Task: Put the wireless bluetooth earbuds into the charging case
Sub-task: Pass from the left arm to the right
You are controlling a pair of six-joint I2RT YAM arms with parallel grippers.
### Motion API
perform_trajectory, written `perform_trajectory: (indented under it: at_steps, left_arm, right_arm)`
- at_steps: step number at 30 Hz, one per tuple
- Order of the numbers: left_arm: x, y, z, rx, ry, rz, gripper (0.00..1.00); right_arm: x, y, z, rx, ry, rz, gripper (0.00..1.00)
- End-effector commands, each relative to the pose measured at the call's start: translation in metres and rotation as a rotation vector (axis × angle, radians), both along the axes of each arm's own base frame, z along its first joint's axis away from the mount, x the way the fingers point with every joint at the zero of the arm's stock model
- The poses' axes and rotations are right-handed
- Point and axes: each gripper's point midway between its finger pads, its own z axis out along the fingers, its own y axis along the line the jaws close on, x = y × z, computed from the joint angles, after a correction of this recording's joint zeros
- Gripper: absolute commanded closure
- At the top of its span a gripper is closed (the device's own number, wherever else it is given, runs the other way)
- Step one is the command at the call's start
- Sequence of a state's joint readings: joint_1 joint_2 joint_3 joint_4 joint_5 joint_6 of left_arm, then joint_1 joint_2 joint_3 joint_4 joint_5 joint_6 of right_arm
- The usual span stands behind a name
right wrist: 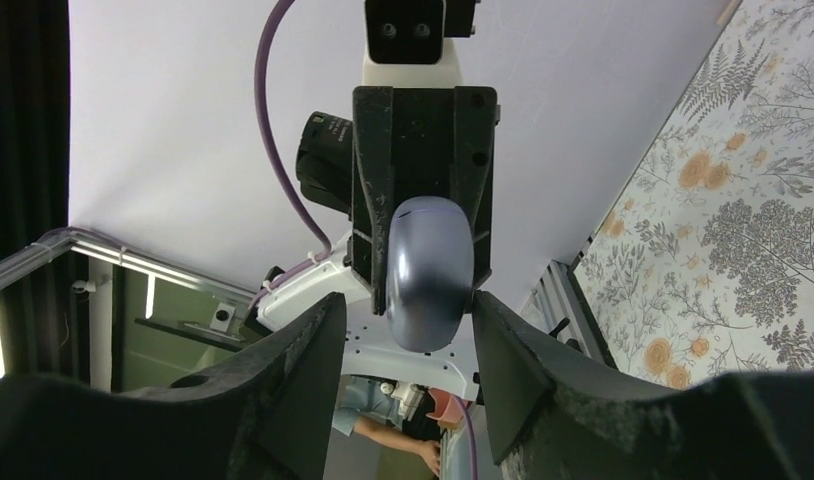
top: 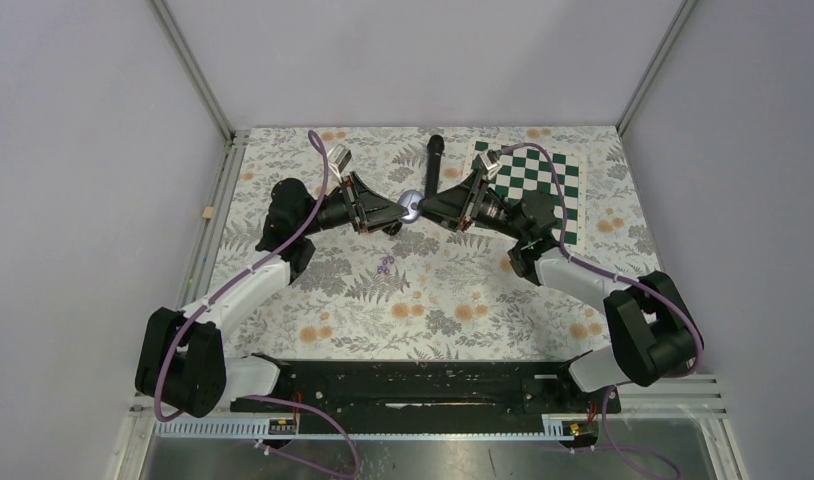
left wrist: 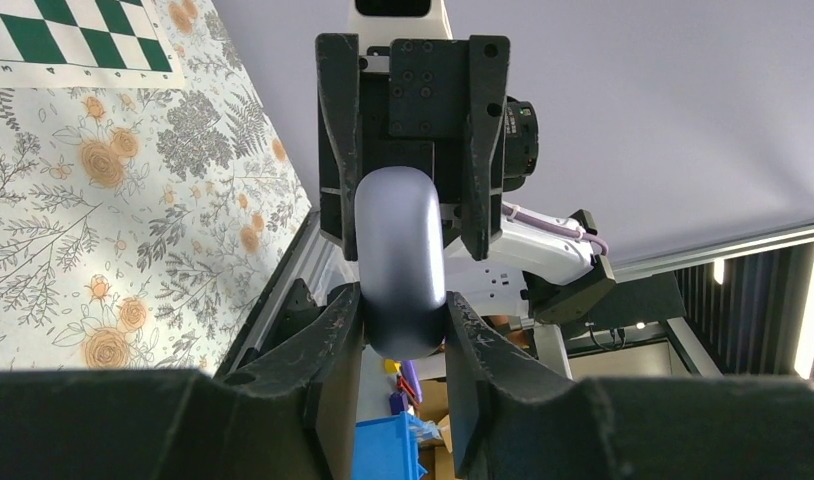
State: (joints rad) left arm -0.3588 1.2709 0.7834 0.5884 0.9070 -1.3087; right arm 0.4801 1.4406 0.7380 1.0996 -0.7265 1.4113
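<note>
The charging case [top: 411, 206], a smooth pale purple-grey oval, hangs above the middle of the table between the two grippers. My left gripper [top: 396, 213] is shut on its near end; in the left wrist view both fingers press the case [left wrist: 400, 260]. From the opposite side my right gripper [top: 424, 208] straddles the case [right wrist: 430, 270] with its jaws apart, a gap showing on at least one side. Tiny pale purple earbuds [top: 385, 266] lie on the floral cloth just below the grippers. Whether the case lid is up I cannot tell.
A long black microphone [top: 434, 165] lies behind the grippers. A green-and-white chessboard mat [top: 548, 185] covers the back right, partly under the right arm. A small wooden block [top: 208, 212] sits on the left rail. Grey walls enclose the table.
</note>
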Motion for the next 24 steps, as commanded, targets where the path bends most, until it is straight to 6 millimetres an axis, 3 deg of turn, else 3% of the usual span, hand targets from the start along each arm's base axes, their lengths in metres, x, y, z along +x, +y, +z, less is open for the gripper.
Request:
perform_trajectory:
  at_steps: [1, 4, 7, 8, 13, 15, 16, 18, 20, 24]
  left_arm:
    - [-0.008, 0.002, 0.028, -0.032, -0.095, -0.016, 1.00]
    - [-0.007, 0.002, 0.028, -0.032, -0.093, -0.015, 1.00]
    - [-0.008, 0.002, 0.027, -0.033, -0.093, -0.014, 1.00]
    - [-0.008, 0.002, 0.028, -0.034, -0.093, -0.013, 1.00]
    - [-0.009, 0.002, 0.028, -0.042, -0.090, -0.018, 1.00]
    - [-0.009, 0.002, 0.030, -0.049, -0.095, -0.024, 1.00]
    - [-0.010, 0.001, 0.031, -0.050, -0.095, -0.027, 0.95]
    - [-0.008, 0.002, 0.029, -0.040, -0.086, -0.022, 0.64]
    - [-0.005, 0.003, 0.027, -0.022, -0.082, -0.003, 0.49]
    - [-0.001, 0.004, 0.025, 0.000, -0.083, 0.011, 0.47]
  right_arm:
    - [-0.001, 0.008, 0.020, 0.045, -0.077, 0.033, 0.44]
    - [-0.001, 0.015, 0.020, 0.043, -0.080, 0.052, 0.48]
    - [0.000, 0.018, 0.019, 0.055, -0.073, 0.056, 0.61]
    - [0.001, 0.018, 0.019, 0.059, -0.069, 0.056, 0.70]
    - [0.004, 0.019, 0.016, 0.098, -0.047, 0.066, 0.87]
    - [0.004, 0.019, 0.014, 0.107, -0.040, 0.071, 0.99]
    - [0.004, 0.019, 0.012, 0.108, -0.036, 0.074, 1.00]
    - [0.002, 0.019, 0.008, 0.110, -0.033, 0.083, 1.00]
    - [0.000, 0.019, 0.006, 0.109, -0.033, 0.092, 1.00]
    - [-0.006, 0.018, 0.004, 0.102, -0.040, 0.111, 1.00]
